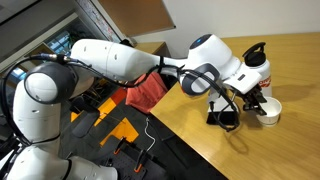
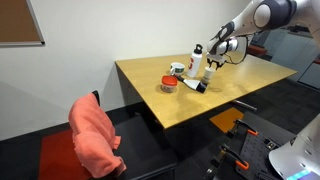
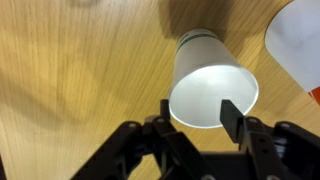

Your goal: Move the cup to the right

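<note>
In the wrist view the small white cup fills the middle of the frame on the light wooden table. Its wide mouth faces the camera and its narrower base points toward 12 o'clock, so it looks tilted rather than seen squarely from above. The gripper comes in from 6 o'clock, and its two black fingers stand apart on either side of the cup's rim. One is at about 8 o'clock, just beside the outer wall, and the other is at about 5 o'clock, overlapping the rim's edge. I cannot tell whether they are pressing on the cup or only bracketing it. At about 1 o'clock from the cup, near but apart from it, the curved edge of a white bottle shows. In an exterior view the gripper is low over the far part of the table, with a tall white black-capped bottle just beside it at 9 o'clock. The cup is visible there, just under the gripper's fingers. A red cloth is draped over a chair at 7 o'clock from the table.
</note>
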`<state>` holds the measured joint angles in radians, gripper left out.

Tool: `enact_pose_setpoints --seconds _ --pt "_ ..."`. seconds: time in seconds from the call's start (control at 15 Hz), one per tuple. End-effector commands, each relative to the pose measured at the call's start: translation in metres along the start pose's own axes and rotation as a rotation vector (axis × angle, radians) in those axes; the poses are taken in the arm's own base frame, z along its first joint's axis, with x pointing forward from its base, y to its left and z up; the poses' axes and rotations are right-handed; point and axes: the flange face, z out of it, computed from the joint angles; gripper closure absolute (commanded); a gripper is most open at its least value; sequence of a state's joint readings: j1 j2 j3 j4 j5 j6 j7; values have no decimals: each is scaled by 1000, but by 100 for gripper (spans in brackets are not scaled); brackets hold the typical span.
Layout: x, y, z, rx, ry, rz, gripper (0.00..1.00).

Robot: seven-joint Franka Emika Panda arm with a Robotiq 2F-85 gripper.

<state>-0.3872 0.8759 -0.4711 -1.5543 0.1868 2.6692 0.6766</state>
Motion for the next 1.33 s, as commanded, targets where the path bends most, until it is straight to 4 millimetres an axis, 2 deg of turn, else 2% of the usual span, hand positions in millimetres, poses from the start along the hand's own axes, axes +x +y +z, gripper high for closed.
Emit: enact_pose_setpoints --seconds 0.0,0.07,0.13,0.33,0.6,0.73,0.93,1.27 --pt "5 -2 -31 33 18 10 12" --pt "6 -1 -41 44 29 8 4" --pt "7 1 -53 56 44 7 1" --pt "-1 7 -98 100 39 -44 0" --pt "-34 11 -157 190 -43 -244 0" --pt "-58 17 -183 228 -76 -343 0" --pt "-107 25 -215 278 -127 -491 0" --pt "-191 30 -245 309 -244 -741 0"
